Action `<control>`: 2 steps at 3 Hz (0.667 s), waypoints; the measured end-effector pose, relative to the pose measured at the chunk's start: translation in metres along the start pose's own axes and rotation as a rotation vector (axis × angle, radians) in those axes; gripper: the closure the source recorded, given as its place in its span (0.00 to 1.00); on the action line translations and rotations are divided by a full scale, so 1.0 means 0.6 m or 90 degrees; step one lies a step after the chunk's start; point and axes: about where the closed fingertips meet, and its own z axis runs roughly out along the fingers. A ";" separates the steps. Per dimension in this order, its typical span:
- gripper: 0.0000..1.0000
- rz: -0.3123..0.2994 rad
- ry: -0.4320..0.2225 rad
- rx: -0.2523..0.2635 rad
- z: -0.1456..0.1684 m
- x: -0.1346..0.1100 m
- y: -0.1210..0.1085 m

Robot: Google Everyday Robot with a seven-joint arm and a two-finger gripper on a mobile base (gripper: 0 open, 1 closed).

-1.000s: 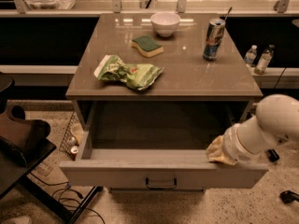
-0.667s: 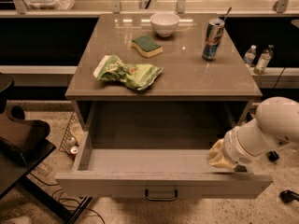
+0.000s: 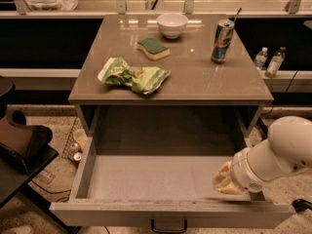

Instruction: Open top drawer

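The top drawer (image 3: pixel 146 206) is pulled far out from under the table, showing a deep, plain grey interior with nothing in it. Its flat front runs along the bottom of the view, with a small black bar handle (image 3: pixel 168 226) at its lower middle. My white arm comes in from the right. My gripper (image 3: pixel 225 180) is at the drawer's right front corner, just inside the front panel, hidden behind the wrist and a beige cover.
On the table top (image 3: pixel 234 84) lie a green snack bag (image 3: pixel 132 75), a green-and-yellow sponge (image 3: pixel 153 48), a white bowl (image 3: pixel 171 25) and a drink can (image 3: pixel 222 41). A dark chair (image 3: pixel 19 145) stands at the left. Bottles (image 3: pixel 268 62) stand at the right.
The drawer has slid further out toward the camera, and my arm and gripper have moved back with its front.
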 end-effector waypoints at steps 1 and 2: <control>0.82 -0.002 0.001 0.000 0.000 -0.001 0.001; 0.60 -0.003 0.001 0.000 0.000 -0.002 0.001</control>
